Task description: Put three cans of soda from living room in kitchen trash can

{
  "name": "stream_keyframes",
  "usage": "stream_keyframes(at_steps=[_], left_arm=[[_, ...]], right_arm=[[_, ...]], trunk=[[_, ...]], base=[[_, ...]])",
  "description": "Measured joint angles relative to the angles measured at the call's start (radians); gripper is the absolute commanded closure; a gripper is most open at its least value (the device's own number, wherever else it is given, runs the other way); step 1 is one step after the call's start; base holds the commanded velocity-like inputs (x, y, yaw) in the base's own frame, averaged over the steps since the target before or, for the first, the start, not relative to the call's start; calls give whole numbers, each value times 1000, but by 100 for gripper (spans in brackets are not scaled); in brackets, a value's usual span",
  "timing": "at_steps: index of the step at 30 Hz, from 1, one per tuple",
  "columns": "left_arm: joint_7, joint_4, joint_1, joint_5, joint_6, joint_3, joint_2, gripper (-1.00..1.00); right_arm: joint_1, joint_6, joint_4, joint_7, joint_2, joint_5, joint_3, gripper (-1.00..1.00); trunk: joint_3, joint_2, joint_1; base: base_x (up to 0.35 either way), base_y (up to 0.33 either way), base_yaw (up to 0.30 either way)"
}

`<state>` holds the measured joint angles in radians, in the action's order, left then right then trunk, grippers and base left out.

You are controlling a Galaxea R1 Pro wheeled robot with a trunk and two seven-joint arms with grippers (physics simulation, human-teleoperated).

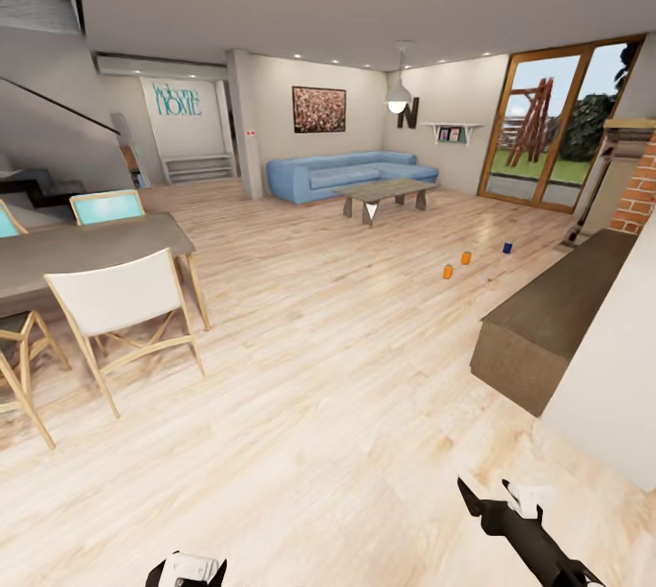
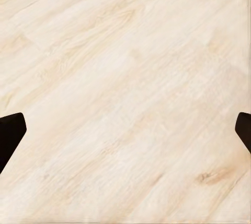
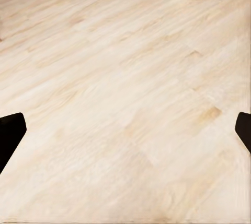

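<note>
Three soda cans stand on the wood floor far ahead in the head view: an orange can point(image 1: 447, 272), a second orange can point(image 1: 466, 258) and a dark blue can point(image 1: 507, 248) further right. My right gripper point(image 1: 485, 489) hangs low at the near right, open, well short of the cans. My left gripper point(image 1: 187, 569) peeks in at the near edge. Both wrist views look down at bare planks, with the left gripper point(image 2: 125, 135) and right gripper point(image 3: 125, 135) spread wide and holding nothing. The trash can is out of view.
A dining table point(image 1: 91, 245) with a white chair point(image 1: 118, 295) stands at the left. A dark low cabinet point(image 1: 556, 314) and brick chimney point(image 1: 638, 195) line the right. Blue sofa point(image 1: 351, 172), coffee table point(image 1: 383, 193) and glass doors point(image 1: 556, 127) lie beyond the cans.
</note>
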<state>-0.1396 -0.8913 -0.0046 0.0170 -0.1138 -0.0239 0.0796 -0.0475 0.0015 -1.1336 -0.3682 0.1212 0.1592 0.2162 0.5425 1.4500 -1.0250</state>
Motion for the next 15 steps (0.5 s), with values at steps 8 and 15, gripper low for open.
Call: stream_keyframes(at_steps=[8, 15], left_arm=[[0, 4, 0, -1, -33, -1, 1, -100], [1, 6, 0, -7, -46, -4, 1, -100]], right_arm=[[0, -1, 0, 0, 0, 0, -1, -100], [0, -2, 1, 0, 0, 0, -1, -100]], trunk=[[5, 0, 0], [10, 0, 0]], base=[[-76, 81, -221], [-43, -175, -221]])
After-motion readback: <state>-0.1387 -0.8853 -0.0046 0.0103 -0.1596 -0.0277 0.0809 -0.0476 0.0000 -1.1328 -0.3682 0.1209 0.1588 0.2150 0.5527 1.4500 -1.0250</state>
